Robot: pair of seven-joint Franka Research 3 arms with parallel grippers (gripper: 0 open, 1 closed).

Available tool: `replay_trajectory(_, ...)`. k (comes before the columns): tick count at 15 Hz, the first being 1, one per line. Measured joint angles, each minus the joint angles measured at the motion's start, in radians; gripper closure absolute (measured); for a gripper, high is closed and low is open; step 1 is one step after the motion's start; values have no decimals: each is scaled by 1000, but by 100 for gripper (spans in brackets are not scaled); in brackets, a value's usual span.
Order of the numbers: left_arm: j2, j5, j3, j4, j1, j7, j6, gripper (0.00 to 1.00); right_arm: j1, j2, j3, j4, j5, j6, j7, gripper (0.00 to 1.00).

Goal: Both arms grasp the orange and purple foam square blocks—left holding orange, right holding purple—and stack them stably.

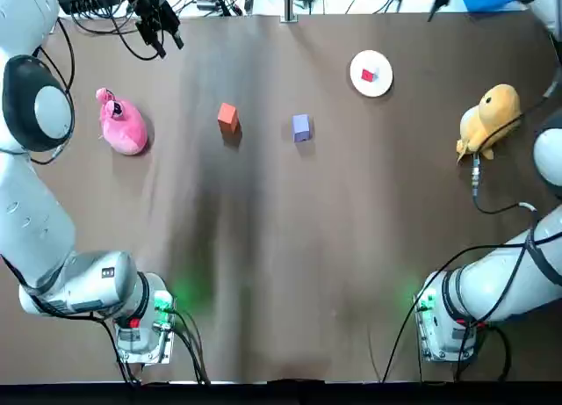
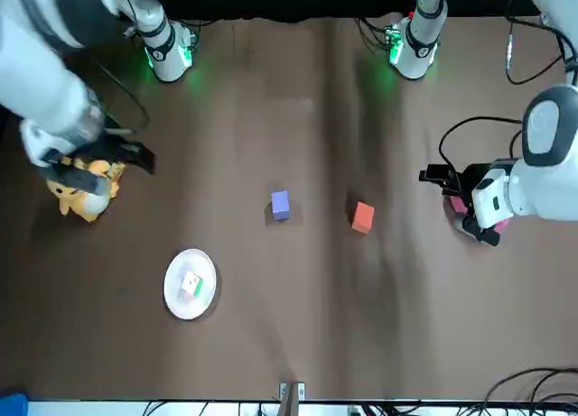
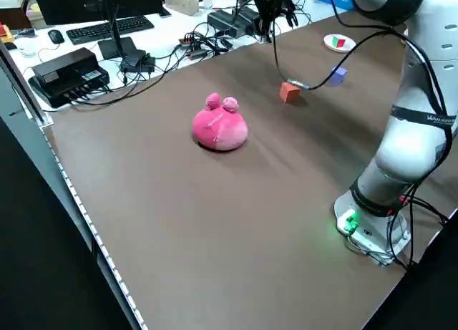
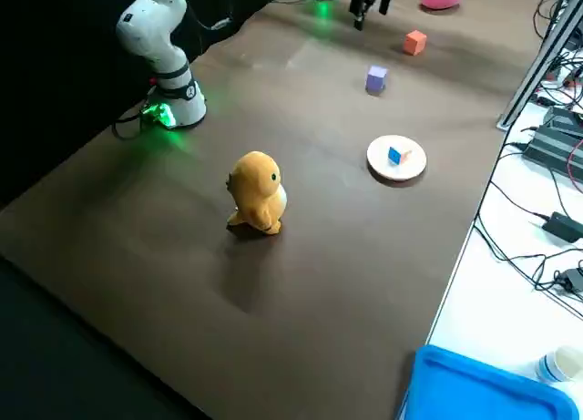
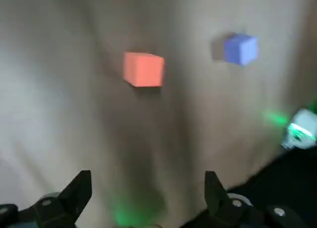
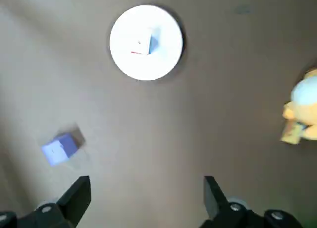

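Observation:
The orange foam block (image 1: 227,117) and the purple foam block (image 1: 301,127) sit apart on the brown table, side by side past its middle. My left gripper (image 1: 169,43) hangs high over the far left part of the table, well away from the orange block (image 5: 143,68). In its wrist view the fingers (image 5: 74,193) are open and hold nothing. My right gripper (image 2: 147,160) hovers near the yellow duck toy, far from the purple block (image 6: 59,149). It is open too and holds nothing.
A pink plush toy (image 1: 123,126) lies left of the orange block. A white plate (image 1: 371,73) with a small cube on it stands beyond the purple block. The yellow duck toy (image 1: 488,118) is at the right. Cables run along the far edge.

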Motion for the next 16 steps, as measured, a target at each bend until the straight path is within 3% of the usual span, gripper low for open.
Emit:
replay_trajectory(6,97,-229,0,1,72,273,-125,0,146,159,1,-3,-2,170,398,0)
replay_trajectory(11,189,-389,0,1,90,502,-192,0,187,244,0,-2,-1,229,618,0)
replay_trajectory(16,247,-461,-5,1,90,776,-207,0,257,298,1,0,0,249,904,0)
